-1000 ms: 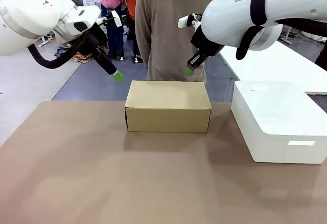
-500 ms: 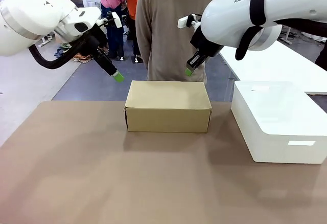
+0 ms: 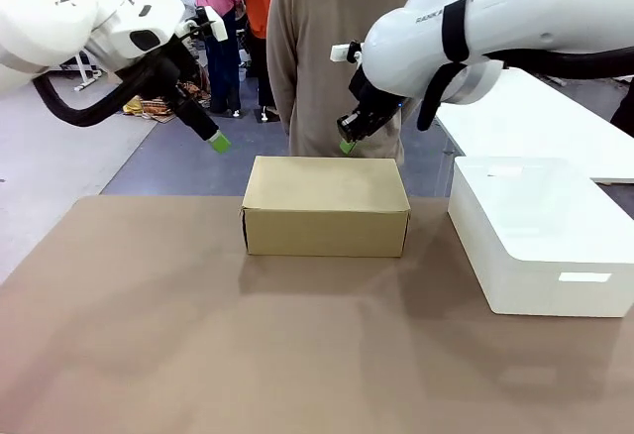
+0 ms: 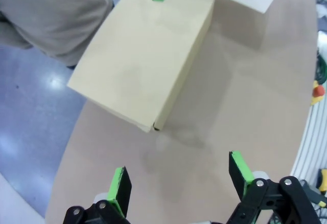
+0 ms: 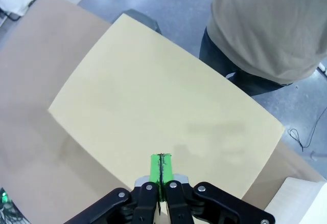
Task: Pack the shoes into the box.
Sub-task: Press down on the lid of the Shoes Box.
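So the right gripper (image 3: 346, 147) has its green pads pressed flat together, nothing between them. In the front view it hangs upper middle of the frame, just above the back edge of the box (image 3: 326, 205), a bit right of centre. Compared with a second ago it has slid left and slightly lower; before, it sat further right near the box's back right corner, and the whole right arm has swung leftward with it. From the right wrist view, the shut fingertips (image 5: 161, 169) poke up from the bottom centre with the box lid (image 5: 163, 111) spread right underneath them.

The left gripper (image 3: 220, 142) is spread wide with nothing in it. The left wrist view shows its two green pads (image 4: 118, 184) far apart at the bottom of the frame, over bare table (image 4: 245, 96). In the front view it sits in the upper left, off the box's left back corner, and it has shifted a little left and up from the earlier frame.

The box is closed, lid flat, in the middle of the brown table toward the far edge. It hasn't moved. The white box (image 3: 540, 236) sits on the right side, same spot. A person in a beige sweater (image 3: 317, 48) stands right behind the box at top centre.
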